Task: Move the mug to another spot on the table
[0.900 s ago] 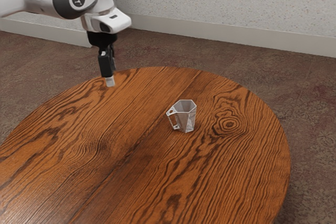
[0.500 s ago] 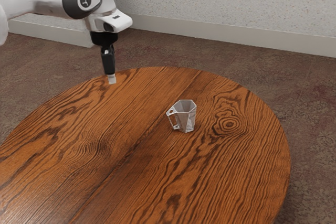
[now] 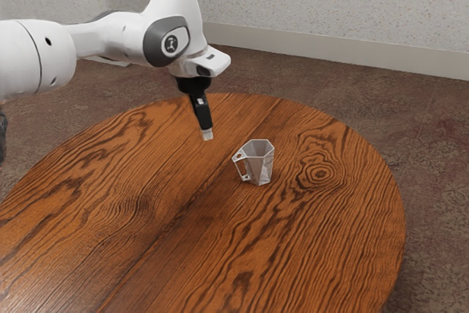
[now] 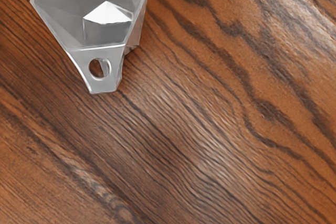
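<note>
A small faceted silver-grey mug stands upright on the round wooden table, right of centre, its handle turned toward the exterior view's left. My gripper points down and hangs just above the tabletop, a short way to the exterior view's left of the mug and slightly farther back, apart from it and holding nothing. In the wrist view the mug is seen from above, empty, with its pierced handle lying over the wood grain.
The table's far edge runs close behind my gripper, and its right edge lies beyond the mug. Brown carpet and a pale baseboard surround the table. Bare wood stretches toward the exterior view's left and front.
My arm has swung toward the exterior view's right and lowered, bringing the gripper from the table's far-left edge to just beside the mug. The mug has not moved.
</note>
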`<move>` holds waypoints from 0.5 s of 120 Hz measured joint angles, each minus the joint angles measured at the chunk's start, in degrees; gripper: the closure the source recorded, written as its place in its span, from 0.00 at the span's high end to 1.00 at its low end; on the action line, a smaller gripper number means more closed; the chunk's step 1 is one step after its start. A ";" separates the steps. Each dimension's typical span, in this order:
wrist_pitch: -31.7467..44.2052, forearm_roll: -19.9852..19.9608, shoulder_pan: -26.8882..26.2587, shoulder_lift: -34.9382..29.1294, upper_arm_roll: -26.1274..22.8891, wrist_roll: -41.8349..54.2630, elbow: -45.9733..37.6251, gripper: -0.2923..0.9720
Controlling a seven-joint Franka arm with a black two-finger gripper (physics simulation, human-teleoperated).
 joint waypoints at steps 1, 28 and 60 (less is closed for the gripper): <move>0.19 -0.07 -0.07 0.27 0.00 -0.17 0.17 0.77; 5.14 -3.77 -0.01 6.01 0.17 -3.96 1.12 0.77; 8.27 0.24 -0.73 10.22 0.25 -5.43 3.07 0.77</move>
